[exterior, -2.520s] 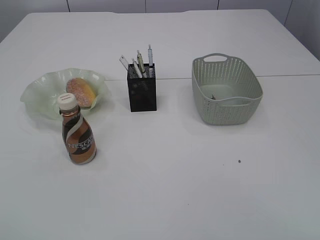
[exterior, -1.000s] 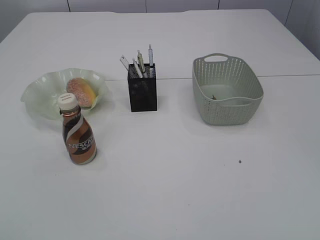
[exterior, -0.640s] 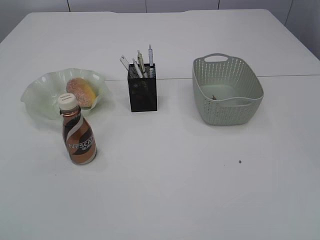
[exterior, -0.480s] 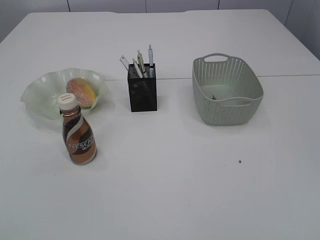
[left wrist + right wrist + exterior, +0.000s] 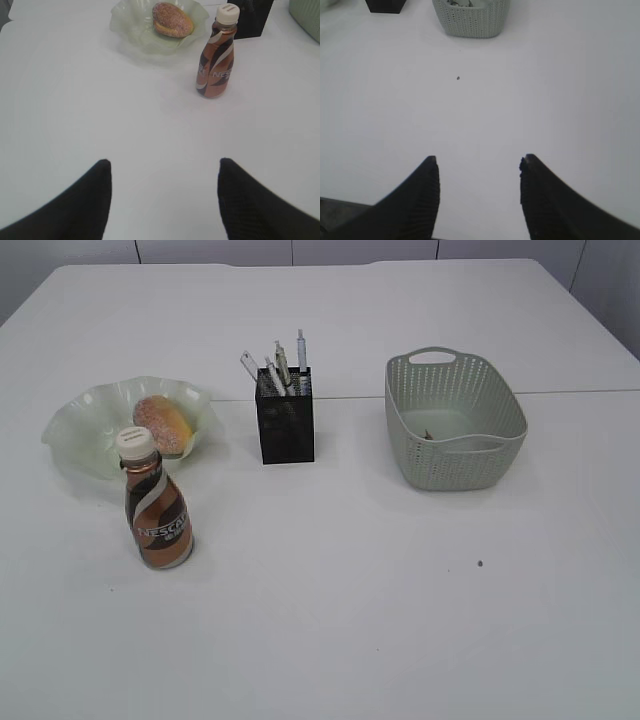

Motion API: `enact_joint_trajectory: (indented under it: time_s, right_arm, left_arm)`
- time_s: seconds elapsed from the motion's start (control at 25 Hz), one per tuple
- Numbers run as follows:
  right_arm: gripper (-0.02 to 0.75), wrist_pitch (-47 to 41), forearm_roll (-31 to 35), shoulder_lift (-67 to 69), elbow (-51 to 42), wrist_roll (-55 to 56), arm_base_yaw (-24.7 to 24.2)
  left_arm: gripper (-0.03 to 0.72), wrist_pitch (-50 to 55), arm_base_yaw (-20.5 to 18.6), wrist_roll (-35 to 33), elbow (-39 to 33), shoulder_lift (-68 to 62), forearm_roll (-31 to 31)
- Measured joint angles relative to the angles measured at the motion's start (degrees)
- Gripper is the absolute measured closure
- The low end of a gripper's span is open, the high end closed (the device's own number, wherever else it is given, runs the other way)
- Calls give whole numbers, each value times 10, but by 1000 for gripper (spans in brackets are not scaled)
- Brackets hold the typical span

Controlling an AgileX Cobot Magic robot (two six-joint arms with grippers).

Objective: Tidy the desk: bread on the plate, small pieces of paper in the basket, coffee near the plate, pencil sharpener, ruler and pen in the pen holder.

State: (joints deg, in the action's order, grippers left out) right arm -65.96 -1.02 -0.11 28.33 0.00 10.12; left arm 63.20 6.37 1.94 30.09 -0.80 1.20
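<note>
Nothing had moved since earlier; bread (image 5: 162, 424) sat plated, coffee (image 5: 155, 500) beside. Left claw (image 5: 162, 192) and right claw (image 5: 479, 187) gaped empty; best stay retracted.

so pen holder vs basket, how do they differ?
The pen holder is black, tall and narrow with square walls; the basket is pale grey-green, low and wide with rounded corners and a handle cutout. The pen holder is packed with pens and a ruler that stick out above its rim; the basket looks almost empty, with only small scraps on its floor. Both are perforated, upright, open-topped and standing on the white table.
</note>
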Motion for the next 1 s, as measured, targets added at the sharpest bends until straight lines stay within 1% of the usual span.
enact_joint_trajectory:
  time_s: [0.56, 0.8, 0.88, 1.0]
  right_arm:
    - [353, 0, 1, -8, 0, 0, 0]
    - [353, 0, 2, -8, 0, 0, -1]
    - [353, 0, 4, -8, 0, 0, -13]
    - [353, 0, 6, -8, 0, 0, -48]
  left_arm:
    - [204, 0, 0, -1, -1, 1, 1]
    - [228, 0, 0, -1, -1, 1, 1]
    - [230, 0, 0, -1, -1, 1, 2]
    - [242, 0, 0, -1, -1, 1, 2]
